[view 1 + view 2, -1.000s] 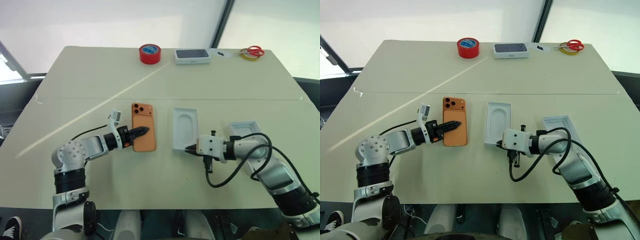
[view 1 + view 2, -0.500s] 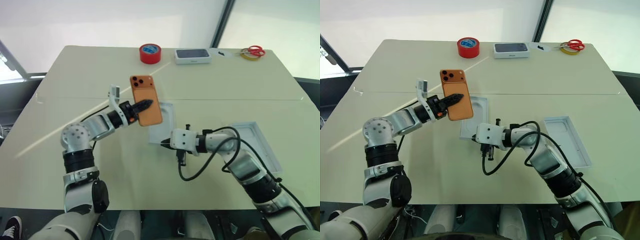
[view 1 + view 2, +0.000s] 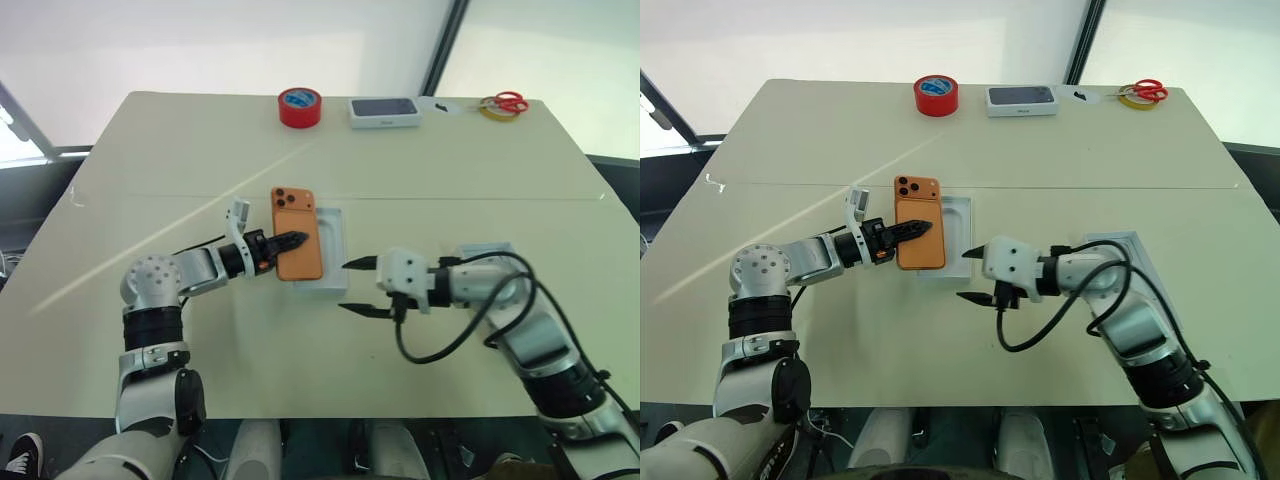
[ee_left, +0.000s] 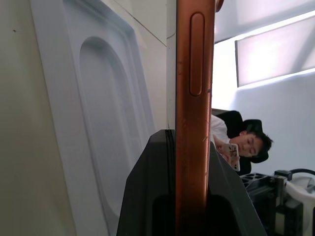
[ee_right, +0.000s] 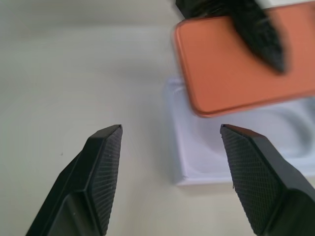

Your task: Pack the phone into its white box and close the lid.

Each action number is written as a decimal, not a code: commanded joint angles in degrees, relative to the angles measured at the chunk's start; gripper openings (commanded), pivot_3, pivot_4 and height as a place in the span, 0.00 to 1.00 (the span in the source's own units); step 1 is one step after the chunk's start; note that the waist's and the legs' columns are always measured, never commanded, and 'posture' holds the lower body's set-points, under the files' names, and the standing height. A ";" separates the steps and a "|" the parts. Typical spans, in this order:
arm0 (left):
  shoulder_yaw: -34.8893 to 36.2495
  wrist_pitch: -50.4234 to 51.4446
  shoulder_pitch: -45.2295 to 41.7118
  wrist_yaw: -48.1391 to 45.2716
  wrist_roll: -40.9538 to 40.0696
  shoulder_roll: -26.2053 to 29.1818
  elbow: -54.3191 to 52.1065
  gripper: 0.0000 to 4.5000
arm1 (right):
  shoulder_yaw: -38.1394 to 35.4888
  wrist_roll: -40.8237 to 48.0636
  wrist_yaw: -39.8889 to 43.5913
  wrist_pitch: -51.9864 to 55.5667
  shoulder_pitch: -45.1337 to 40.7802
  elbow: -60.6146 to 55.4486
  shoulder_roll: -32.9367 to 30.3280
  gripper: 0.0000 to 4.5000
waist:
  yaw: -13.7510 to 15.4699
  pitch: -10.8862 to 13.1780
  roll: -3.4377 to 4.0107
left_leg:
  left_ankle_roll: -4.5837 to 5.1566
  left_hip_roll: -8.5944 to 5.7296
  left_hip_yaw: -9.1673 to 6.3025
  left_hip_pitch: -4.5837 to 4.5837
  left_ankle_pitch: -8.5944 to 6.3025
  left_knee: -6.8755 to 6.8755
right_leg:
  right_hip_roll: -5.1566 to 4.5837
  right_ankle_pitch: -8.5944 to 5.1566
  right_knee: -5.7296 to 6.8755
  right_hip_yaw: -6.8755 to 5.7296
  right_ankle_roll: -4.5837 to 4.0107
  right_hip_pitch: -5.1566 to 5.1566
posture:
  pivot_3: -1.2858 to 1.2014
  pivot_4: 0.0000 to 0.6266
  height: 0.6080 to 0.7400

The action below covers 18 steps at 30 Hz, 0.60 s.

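My left gripper (image 3: pixel 298 240) is shut on the phone (image 3: pixel 300 215), a flat orange handset with its camera block at the far end. It holds the phone level over the left part of the white box (image 3: pixel 335 250), a shallow white tray whose moulded insert (image 4: pixel 98 123) has an oval recess. Whether the phone touches the tray I cannot tell. Just right of the tray, my right gripper (image 3: pixel 345 286) stands open and holds nothing, its fingers (image 5: pixel 101 162) wide apart. The lid (image 3: pixel 490 255), a deeper white shell, lies at the right, partly behind my right arm.
Along the table's far edge stand a red tape roll (image 3: pixel 300 107), a white box with a dark phone picture (image 3: pixel 385 112), and red scissors with yellow tape (image 3: pixel 503 104). A seated person (image 4: pixel 246 145) appears in the background of the left wrist view.
My left gripper lifted the phone off the table and brought it right, over the tray. My right gripper dragged the tray leftward, then let go, opened and drew back to the right.
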 commanded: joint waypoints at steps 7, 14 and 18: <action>-5.77 -3.10 -4.11 -6.85 3.53 -1.08 5.00 0.00 | -5.38 1.12 -0.99 -3.34 -1.20 6.03 -3.16 0.76 | -0.14 0.01 -0.01 | 0.01 0.00 0.04 0.00 0.01 0.00 | 0.00 0.00 0.00 0.01 -0.01 -0.03 | 0.52 0.24 1.00; -6.26 -5.03 -7.43 -9.57 6.14 -1.01 10.26 0.00 | -4.73 0.58 -3.22 -3.62 1.88 3.89 -2.62 0.76 | -0.07 0.01 -0.01 | 0.00 0.00 0.07 -0.01 0.02 -0.05 | 0.00 0.00 0.00 0.00 0.00 -0.05 | 0.52 0.24 1.00; -7.10 -5.30 -8.48 -11.51 7.66 -0.55 12.33 0.00 | -5.10 0.17 -4.04 -4.12 3.49 3.31 -3.08 0.76 | -0.09 0.01 -0.01 | 0.01 -0.01 0.08 -0.01 0.01 0.00 | -0.01 0.00 0.00 0.00 0.01 -0.02 | 0.52 0.24 1.00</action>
